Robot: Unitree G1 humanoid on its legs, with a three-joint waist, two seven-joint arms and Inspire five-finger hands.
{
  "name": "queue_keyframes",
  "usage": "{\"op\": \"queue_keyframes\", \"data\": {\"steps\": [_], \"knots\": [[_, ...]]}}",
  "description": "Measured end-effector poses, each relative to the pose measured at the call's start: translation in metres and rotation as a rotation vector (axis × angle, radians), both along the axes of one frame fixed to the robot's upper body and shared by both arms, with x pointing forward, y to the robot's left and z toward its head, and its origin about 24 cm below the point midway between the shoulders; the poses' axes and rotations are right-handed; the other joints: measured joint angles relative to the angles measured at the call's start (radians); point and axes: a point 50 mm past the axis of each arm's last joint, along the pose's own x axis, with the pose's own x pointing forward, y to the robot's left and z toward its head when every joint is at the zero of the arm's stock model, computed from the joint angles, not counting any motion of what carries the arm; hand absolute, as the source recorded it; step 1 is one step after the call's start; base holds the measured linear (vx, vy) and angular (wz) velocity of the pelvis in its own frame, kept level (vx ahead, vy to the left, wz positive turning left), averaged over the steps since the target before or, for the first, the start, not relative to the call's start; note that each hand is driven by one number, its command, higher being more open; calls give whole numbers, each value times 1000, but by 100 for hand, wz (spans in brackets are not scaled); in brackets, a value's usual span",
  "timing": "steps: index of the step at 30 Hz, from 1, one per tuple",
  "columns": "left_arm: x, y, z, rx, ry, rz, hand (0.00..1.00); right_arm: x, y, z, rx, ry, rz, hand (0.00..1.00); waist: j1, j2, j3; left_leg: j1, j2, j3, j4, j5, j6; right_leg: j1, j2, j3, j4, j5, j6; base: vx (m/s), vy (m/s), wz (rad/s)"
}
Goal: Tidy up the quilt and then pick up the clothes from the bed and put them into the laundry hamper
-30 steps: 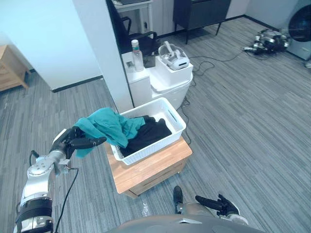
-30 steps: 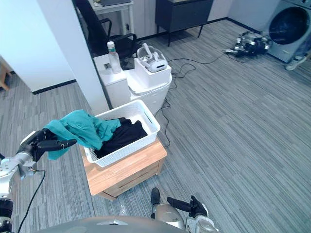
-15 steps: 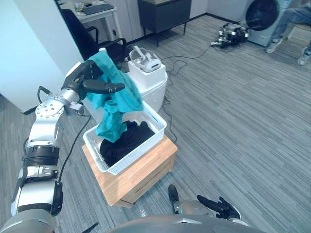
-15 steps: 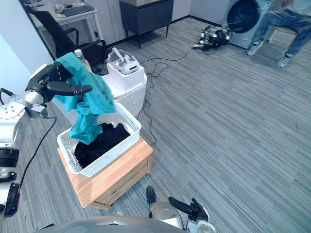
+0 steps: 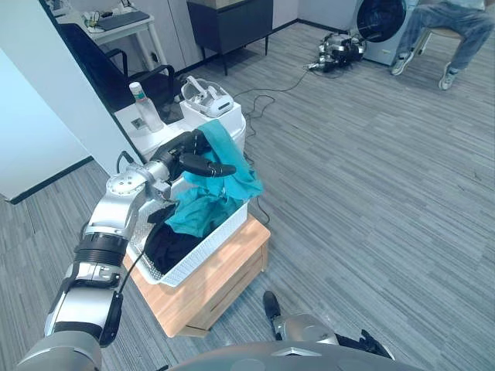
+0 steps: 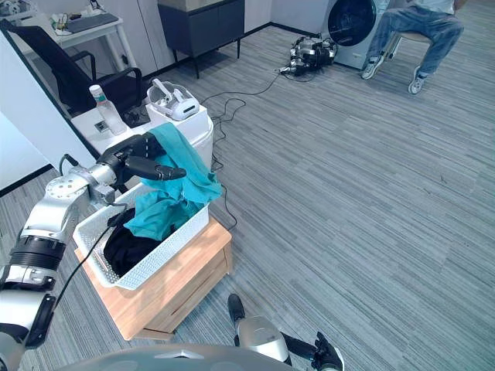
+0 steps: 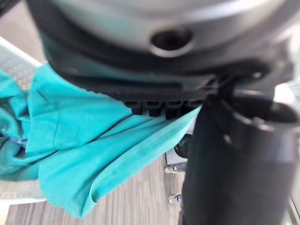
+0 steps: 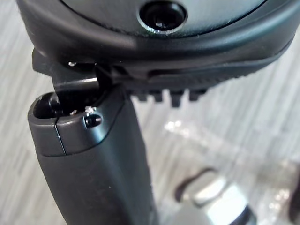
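Obs: Left hand [image 5: 189, 160] has come down since 0.5 s ago. Teal garment [image 5: 203, 210] now bunches into the hamper [image 5: 203, 251] instead of dangling.
Chk: Near to far?
Obs: Right hand [image 6: 323, 360] low, idle; its fingers are spread. Hamper sits on wooden stand [image 5: 228, 267], black clothes [image 5: 164, 246] inside. Left hand grips the garment's upper end over the hamper.
Chk: Progress?
Obs: 1 drop nearly done, I judge; release remains. Quilt: cannot judge.

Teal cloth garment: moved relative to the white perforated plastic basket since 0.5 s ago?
Yes. The teal garment hung above the white perforated basket; now it is lower, bulk in the basket, left hand pinching its top.
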Motion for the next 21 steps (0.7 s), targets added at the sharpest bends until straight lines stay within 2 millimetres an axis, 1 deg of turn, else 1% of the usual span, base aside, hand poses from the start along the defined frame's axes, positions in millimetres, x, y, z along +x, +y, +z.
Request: {"op": "queue_keyframes", "data": {"steps": [3,5,7,9,11,13,15,16,17,18,20,21], "knots": [[-10,9,-20,-5,61,66,100,-1,-2,0,-20,6,-11,100,2,0,2,-6,-2,-22,-14,8,2,-3,-7,-21,0,2,-3,20,15,15],[-14,14,-25,-12,72,98,100,1,-2,1,-23,3,-11,100,5,-2,6,-14,-3,-34,-14,13,0,-6,-12,-31,0,2,-5,24,15,21],[-23,24,-27,-31,67,147,100,4,-3,2,-37,-4,-15,100,8,-4,12,-31,-6,-50,-13,18,6,-15,-23,-50,0,3,-5,19,26,26],[-34,34,-30,-42,64,182,100,3,-3,2,-44,-1,-19,100,26,-4,14,-35,-5,-63,-12,21,8,-15,-27,-61,0,3,-5,20,29,17],[-44,39,-33,-46,65,201,100,4,-3,2,-51,0,-23,100,38,-4,15,-38,-6,-78,-12,23,11,-13,-33,-76,0,2,-5,18,35,21],[-54,45,-38,-49,81,214,100,4,-3,2,-55,-1,-24,100,58,-4,15,-38,-6,-86,-12,24,12,-9,-37,-84,0,-3,-9,1,39,17],[-70,55,-49,-45,123,227,100,6,-2,2,-53,-3,-13,100,71,-8,17,-39,-6,-95,-14,25,15,-1,-44,-101,0,-8,-10,-28,27,17],[-74,57,-53,-41,138,227,100,6,-2,2,-53,-5,-12,100,74,-9,18,-39,-6,-97,-16,24,17,0,-44,-102,0,-9,-11,-28,12,14],[-82,62,-60,-15,173,227,100,7,-2,2,-53,-8,-12,100,85,-9,18,-40,-5,-97,-18,20,25,1,-44,-105,0,-10,-12,-27,12,7],[-92,66,-68,10,210,225,100,8,-2,3,-53,-13,-16,100,90,-9,18,-41,-3,-98,-21,19,26,1,-44,-113,0,-11,-15,-14,9,8],[-104,70,-78,47,268,209,100,10,-3,4,-59,-23,-17,100,94,-7,19,-45,1,-108,-21,20,25,1,-45,-125,0,-11,-19,20,13,13],[-109,71,-82,84,301,180,100,11,-3,4,-60,-25,-17,100,101,-6,19,-49,3,-114,-18,24,18,-1,-44,-129,0,-11,-20,35,16,13]]}}
